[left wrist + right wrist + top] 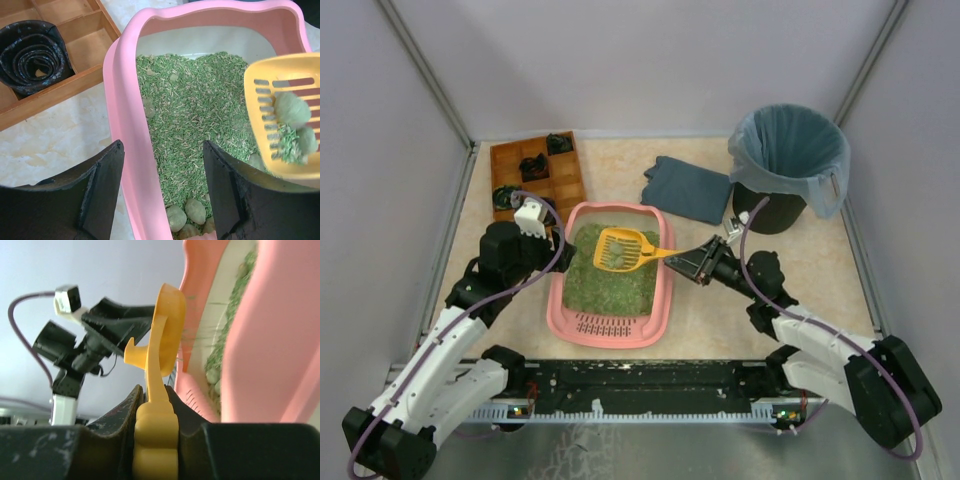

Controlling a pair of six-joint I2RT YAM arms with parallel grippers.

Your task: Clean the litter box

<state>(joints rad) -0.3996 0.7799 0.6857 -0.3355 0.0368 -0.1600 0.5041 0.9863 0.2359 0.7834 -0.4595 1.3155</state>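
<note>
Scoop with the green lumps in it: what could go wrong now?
1. The lumps lie loose in the yellow scoop, which the right gripper holds by the handle's end; a tilt could roll them out.
2. The grey cloth lies between the litter box and the bin, so spills might land there.
3. The left gripper hovers above the box's wall and is open, so the box could slide.
</note>
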